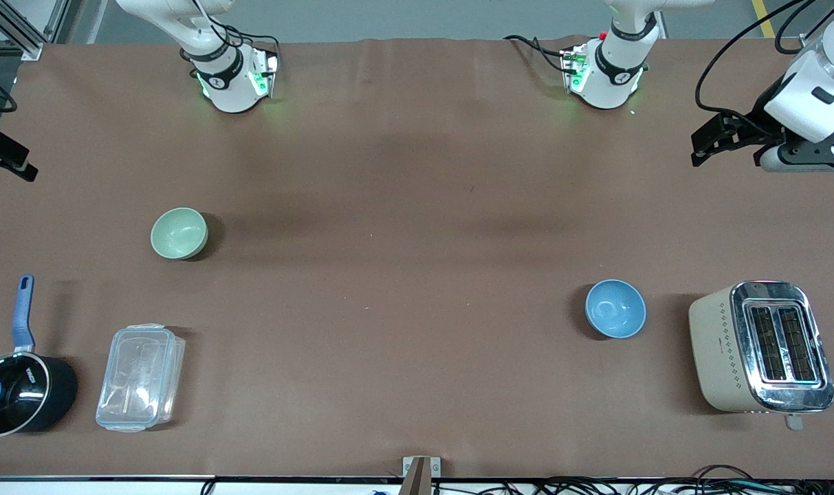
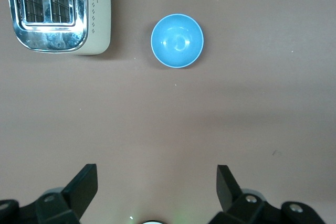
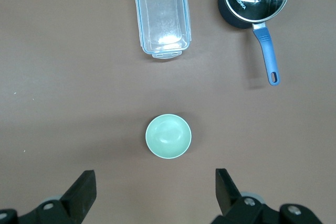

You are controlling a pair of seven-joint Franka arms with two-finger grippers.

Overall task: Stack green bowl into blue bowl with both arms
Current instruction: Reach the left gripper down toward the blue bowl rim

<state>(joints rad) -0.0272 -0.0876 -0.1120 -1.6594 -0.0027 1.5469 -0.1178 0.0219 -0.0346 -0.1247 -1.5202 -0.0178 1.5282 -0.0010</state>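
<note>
Lidded saucepan (image 1: pixel 18 392), clear box (image 1: pixel 140 377), bowls apart

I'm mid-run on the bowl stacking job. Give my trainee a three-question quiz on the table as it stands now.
1. True or false: the pale mint-green round bowl already sits inside the sky-blue glossy bowl.
2. Which stands beside the blue bowl: A) the beige toaster with a chrome top, B) the clear plastic lidded box, C) the black saucepan with a blue handle?
3. Fill in: the left gripper and right gripper are both ____.

Key: 1 false; 2 A; 3 open.
</note>
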